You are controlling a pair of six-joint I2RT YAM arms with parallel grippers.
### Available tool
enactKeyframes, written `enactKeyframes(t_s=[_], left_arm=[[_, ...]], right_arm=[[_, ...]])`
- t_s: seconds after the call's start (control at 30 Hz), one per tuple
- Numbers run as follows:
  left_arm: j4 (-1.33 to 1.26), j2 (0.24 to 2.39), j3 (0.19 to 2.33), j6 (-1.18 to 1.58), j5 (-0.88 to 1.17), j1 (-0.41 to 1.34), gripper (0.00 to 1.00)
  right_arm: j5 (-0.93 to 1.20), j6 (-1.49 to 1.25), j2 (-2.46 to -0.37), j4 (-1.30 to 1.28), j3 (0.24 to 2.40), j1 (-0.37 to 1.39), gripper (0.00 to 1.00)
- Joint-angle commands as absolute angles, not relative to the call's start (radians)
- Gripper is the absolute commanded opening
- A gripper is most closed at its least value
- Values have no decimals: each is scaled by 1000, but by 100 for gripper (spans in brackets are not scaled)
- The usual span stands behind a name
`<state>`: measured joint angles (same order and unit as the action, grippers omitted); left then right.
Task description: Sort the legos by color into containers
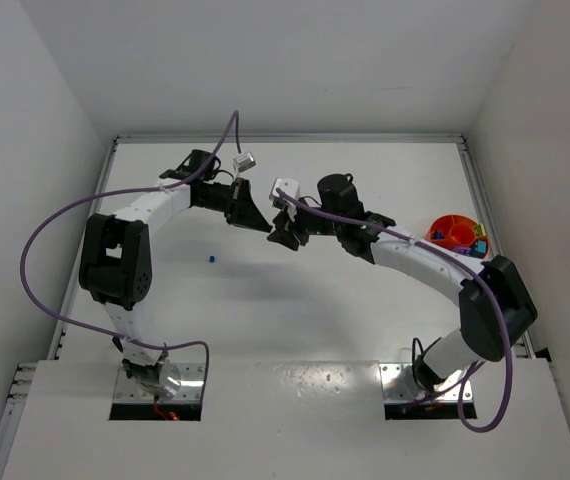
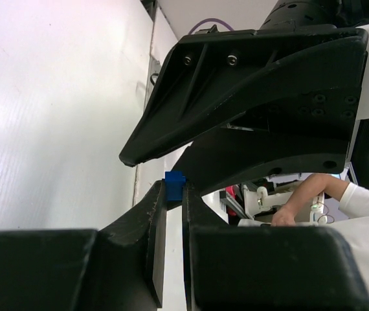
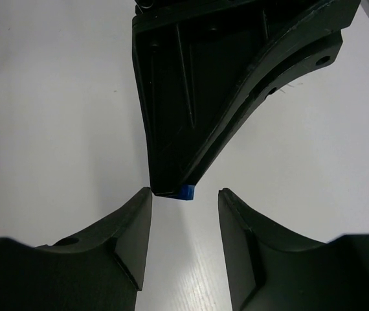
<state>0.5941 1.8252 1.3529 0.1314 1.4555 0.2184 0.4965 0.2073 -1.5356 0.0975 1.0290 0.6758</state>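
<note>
My left gripper (image 1: 263, 224) is shut on a tiny blue lego (image 2: 174, 183), pinched at its fingertips (image 2: 158, 194), above the middle of the table. My right gripper (image 1: 287, 233) is open and faces it tip to tip. In the right wrist view the blue lego (image 3: 186, 192) pokes out of the left gripper's tip and sits between my open right fingers (image 3: 136, 214), touching neither. A second blue lego (image 1: 210, 259) lies on the table left of centre. The round orange tub (image 1: 454, 231) with dividers and several colored legos stands at the right edge.
White walls enclose the table on the left, back and right. A metal rail (image 1: 480, 200) runs along the right side next to the tub. Purple cables (image 1: 233, 135) loop above both arms.
</note>
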Motion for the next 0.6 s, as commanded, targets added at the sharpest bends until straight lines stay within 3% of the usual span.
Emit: enactKeyframes(t_s=[0.0, 0.57], left_arm=[[586, 1802, 1368, 107, 1560, 227, 0], [586, 1851, 1368, 137, 1542, 227, 0]], right_arm=[[485, 225, -1523, 160, 1068, 683, 45], [465, 216, -1496, 160, 1068, 683, 41]])
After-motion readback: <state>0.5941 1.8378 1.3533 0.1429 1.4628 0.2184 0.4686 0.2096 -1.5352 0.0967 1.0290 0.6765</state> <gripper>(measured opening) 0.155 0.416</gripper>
